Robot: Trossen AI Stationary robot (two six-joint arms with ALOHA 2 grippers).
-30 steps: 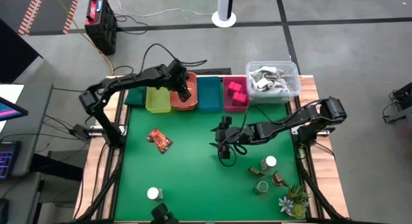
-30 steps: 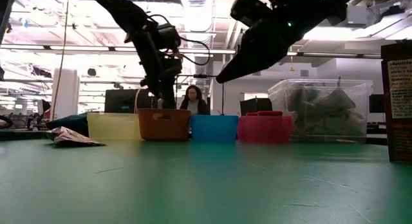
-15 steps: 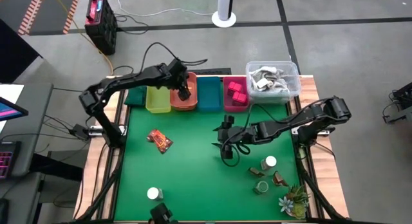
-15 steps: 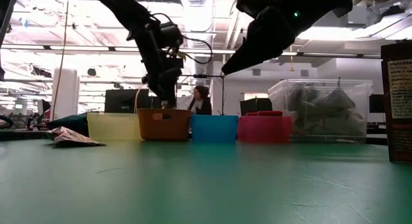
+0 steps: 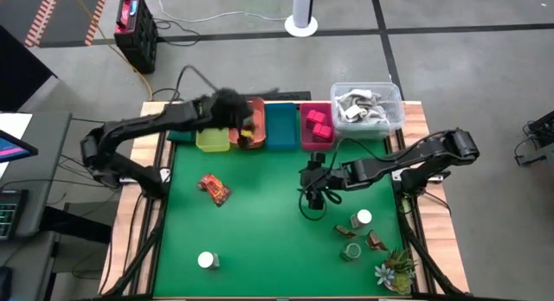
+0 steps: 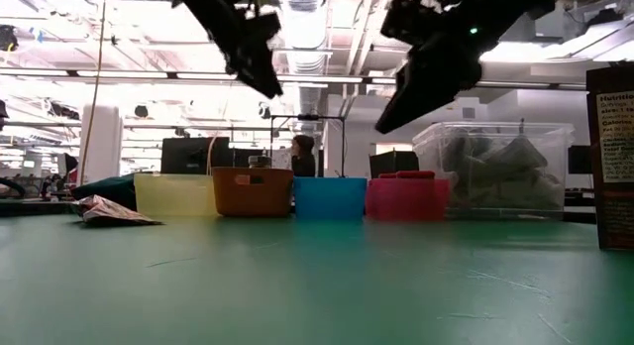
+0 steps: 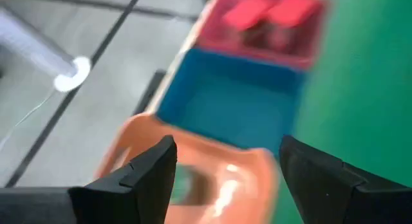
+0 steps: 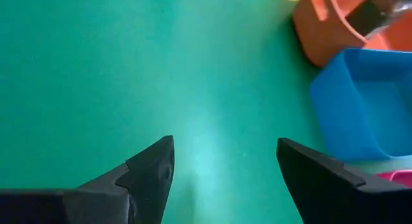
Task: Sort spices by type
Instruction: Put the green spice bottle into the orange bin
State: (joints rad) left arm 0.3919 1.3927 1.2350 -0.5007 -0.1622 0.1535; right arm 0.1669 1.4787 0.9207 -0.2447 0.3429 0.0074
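Note:
My left gripper (image 5: 242,124) (image 7: 225,147) hangs open and empty above the orange bin (image 7: 212,185), high over the row of bins (image 6: 265,82). My right gripper (image 5: 313,195) (image 8: 225,143) hovers open and empty over the bare green mat at mid table. Pink blocks (image 5: 318,124) lie in the pink bin (image 5: 305,138). A brown sachet (image 5: 215,188) lies flat on the mat at the left, and a white-capped jar (image 5: 207,260) stands near the front edge. Another white-capped jar (image 5: 362,218), a green jar (image 5: 351,250) and a brown sachet (image 5: 376,240) sit at the right front.
Yellow (image 5: 211,138), orange (image 5: 255,138), blue (image 5: 280,126) and pink bins stand in a row at the far edge, with a clear lidded box (image 5: 367,108) to their right. A small spiky plant (image 5: 394,271) stands at the near right corner. Bare mat lies between the two groups of spices.
My left gripper has risen out of the orange bin and moved a little toward the table's front edge, now blurred with motion. My right gripper has drifted slightly toward the table's right edge.

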